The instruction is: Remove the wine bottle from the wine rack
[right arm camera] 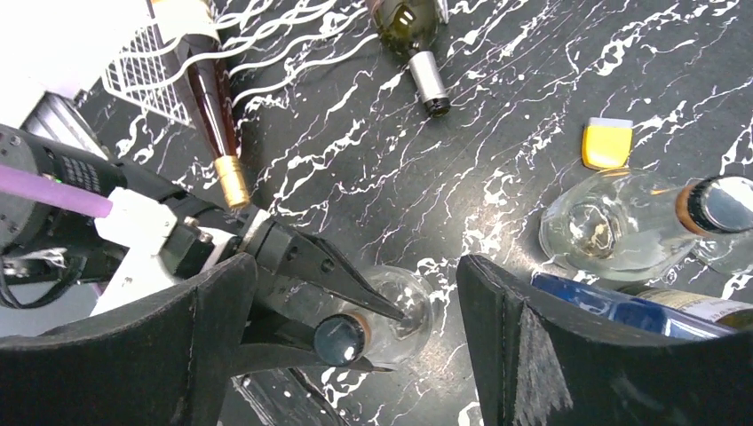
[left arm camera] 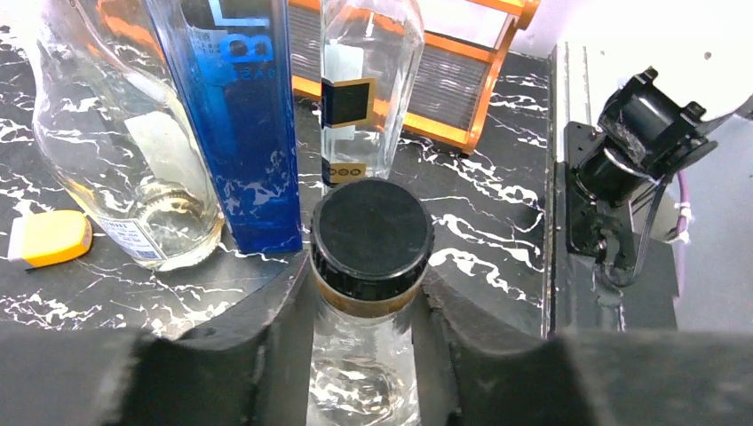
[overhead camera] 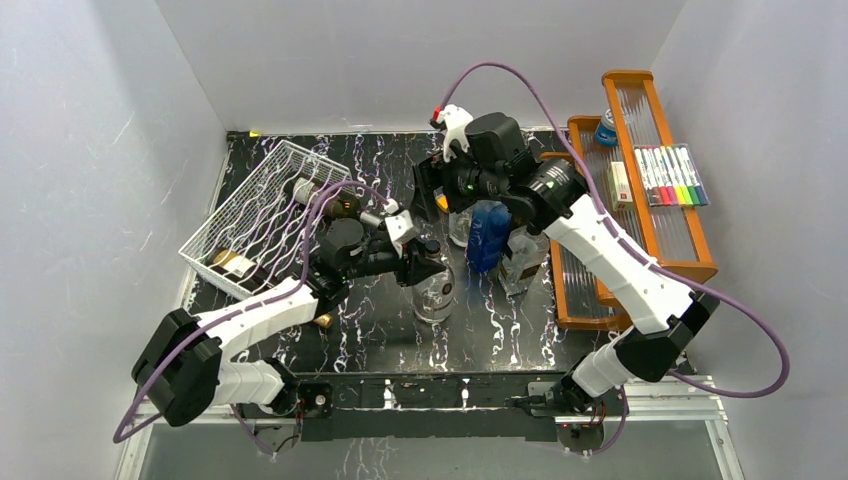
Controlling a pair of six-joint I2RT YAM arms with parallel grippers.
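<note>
The white wire wine rack point(overhead camera: 255, 205) sits at the back left and shows in the right wrist view point(right arm camera: 133, 62). A brown bottle point(right arm camera: 211, 106) with gold foil lies in the rack, its neck sticking out. My left gripper point(overhead camera: 432, 268) is shut on the neck of a clear wine bottle point(overhead camera: 436, 295) with a black cap point(left arm camera: 371, 232). The bottle stands upright on the table, away from the rack. My left fingers point(left arm camera: 284, 337) press both sides of the neck. My right gripper point(right arm camera: 355, 346) is open and empty, high above that bottle point(right arm camera: 391, 311).
A blue bottle point(left arm camera: 240, 124), a round clear bottle point(left arm camera: 115, 151) and a tall clear bottle point(left arm camera: 368, 80) stand just beyond the held one. A yellow block point(left arm camera: 49, 238) lies on the table. A green bottle point(right arm camera: 417, 53) lies in the rack. The orange tiered shelf point(overhead camera: 640, 210) stands at right.
</note>
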